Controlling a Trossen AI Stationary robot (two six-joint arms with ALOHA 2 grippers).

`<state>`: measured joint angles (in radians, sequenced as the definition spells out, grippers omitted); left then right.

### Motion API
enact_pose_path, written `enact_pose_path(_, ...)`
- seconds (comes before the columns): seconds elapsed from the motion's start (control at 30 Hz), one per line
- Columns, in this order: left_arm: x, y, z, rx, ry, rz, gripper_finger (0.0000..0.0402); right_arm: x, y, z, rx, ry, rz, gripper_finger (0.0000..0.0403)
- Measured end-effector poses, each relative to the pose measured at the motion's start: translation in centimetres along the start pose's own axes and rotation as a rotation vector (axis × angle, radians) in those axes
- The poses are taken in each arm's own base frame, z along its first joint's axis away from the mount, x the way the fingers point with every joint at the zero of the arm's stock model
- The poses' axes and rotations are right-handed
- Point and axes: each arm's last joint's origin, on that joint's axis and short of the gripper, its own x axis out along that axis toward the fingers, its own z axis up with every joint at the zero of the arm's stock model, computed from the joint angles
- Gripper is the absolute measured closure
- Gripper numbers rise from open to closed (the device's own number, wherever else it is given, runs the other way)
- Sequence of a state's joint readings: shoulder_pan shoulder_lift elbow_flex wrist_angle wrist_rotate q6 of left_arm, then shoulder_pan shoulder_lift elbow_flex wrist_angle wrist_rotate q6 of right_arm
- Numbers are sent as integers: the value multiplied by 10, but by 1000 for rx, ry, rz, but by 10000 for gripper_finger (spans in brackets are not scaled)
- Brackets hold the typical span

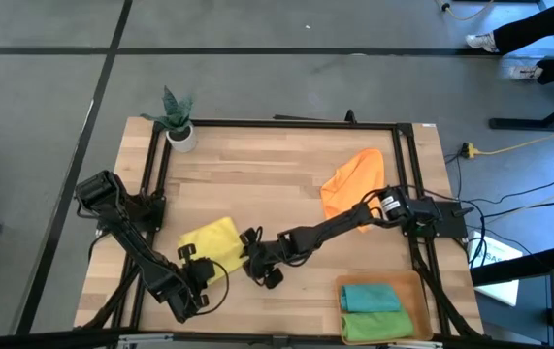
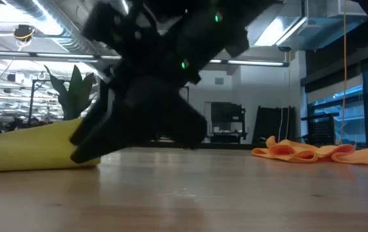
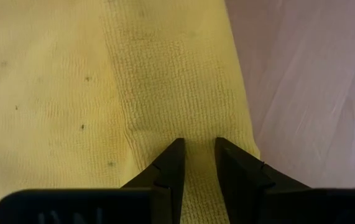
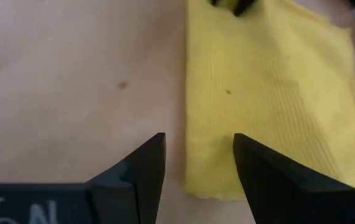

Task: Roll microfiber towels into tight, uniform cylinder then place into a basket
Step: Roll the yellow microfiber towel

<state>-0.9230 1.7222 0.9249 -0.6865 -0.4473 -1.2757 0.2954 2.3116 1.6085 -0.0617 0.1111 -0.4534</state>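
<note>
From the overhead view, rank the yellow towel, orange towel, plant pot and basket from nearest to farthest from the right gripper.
From the right gripper:
1. Yellow towel, right beside it, at its edge.
2. Orange towel, back toward the right side.
3. Basket, front right corner; close to the orange towel's rank.
4. Plant pot, far back left corner.

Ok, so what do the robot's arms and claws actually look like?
Both arms are dark, jointed and slim, with thin black cables looping beside them. The left claw has two tapered black fingers above a flat black bar. The right claw has wider wedge-shaped black fingers, with pale handwritten marks on its bar. Small green lights glow on one arm.
</note>
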Motion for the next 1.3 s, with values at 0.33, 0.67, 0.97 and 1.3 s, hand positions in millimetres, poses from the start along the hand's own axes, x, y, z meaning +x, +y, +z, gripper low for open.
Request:
enact_pose_path(0.33, 0, 0, 0, -1, -1, -1, 321, 6, 2, -22, 20, -24, -59, 214)
enact_pose_path(0.67, 0, 0, 0, -2, -1, -3, 321, 6, 2, -24, 19, 5, -88, 270)
enact_pose_path(0.97, 0, 0, 0, -2, -3, -3, 321, 7, 2, -26, 19, 11, -83, 389)
enact_pose_path(1.3, -3, -4, 2, 61, 12, -25, 321, 8, 2, -27, 73, 2, -64, 397)
